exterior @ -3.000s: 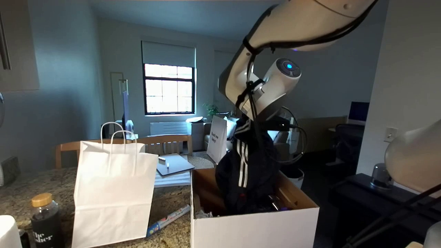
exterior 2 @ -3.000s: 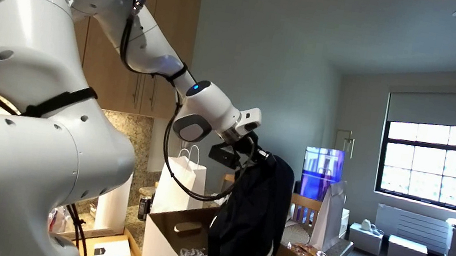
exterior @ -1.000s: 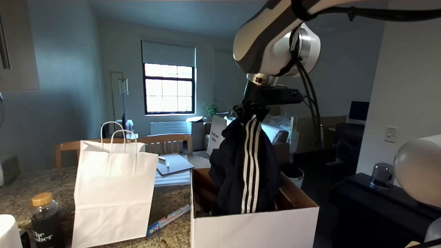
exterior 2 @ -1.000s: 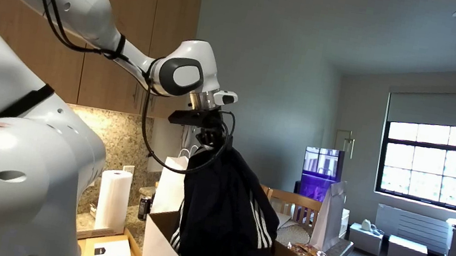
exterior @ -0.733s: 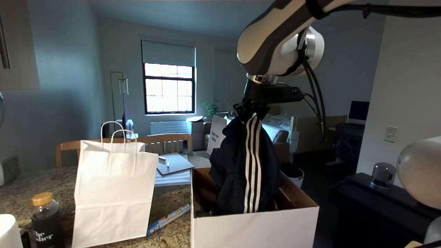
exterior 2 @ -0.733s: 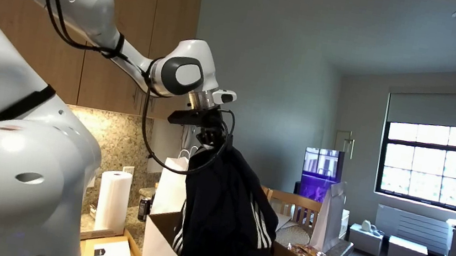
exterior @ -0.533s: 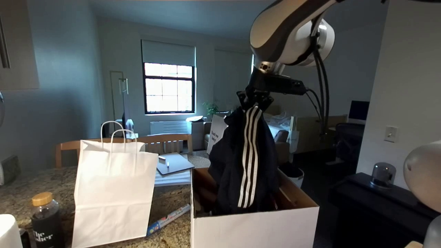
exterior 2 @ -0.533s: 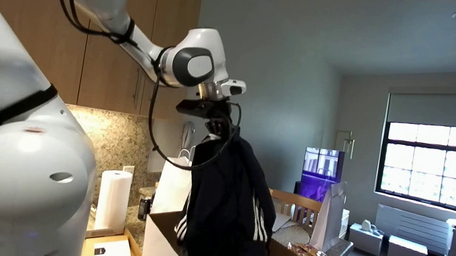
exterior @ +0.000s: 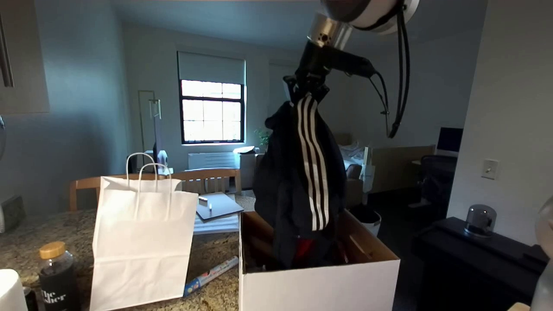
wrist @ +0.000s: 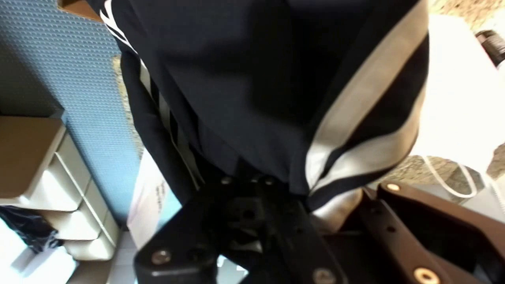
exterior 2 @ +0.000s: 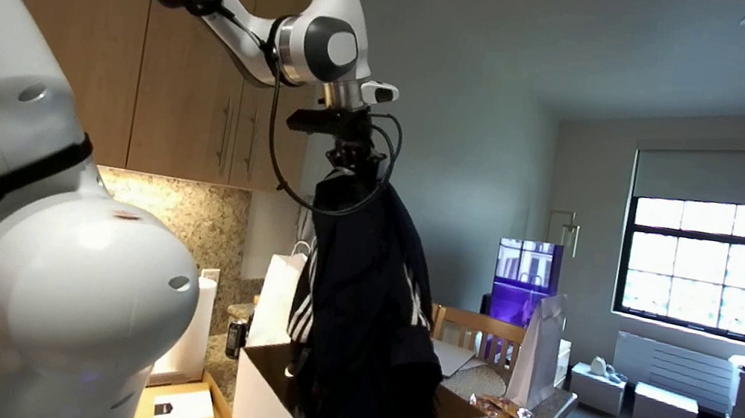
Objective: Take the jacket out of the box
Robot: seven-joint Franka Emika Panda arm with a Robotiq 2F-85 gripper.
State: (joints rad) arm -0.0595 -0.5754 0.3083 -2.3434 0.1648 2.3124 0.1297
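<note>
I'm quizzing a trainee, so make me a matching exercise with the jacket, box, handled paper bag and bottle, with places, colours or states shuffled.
1. jacket
2. box
3. handled paper bag
4. bottle

A. tan cap
B. white, standing on the counter
C. hanging from the gripper into the box
D. white outside, brown inside

Pairs: 1-C; 2-D; 3-B; 4-A
</note>
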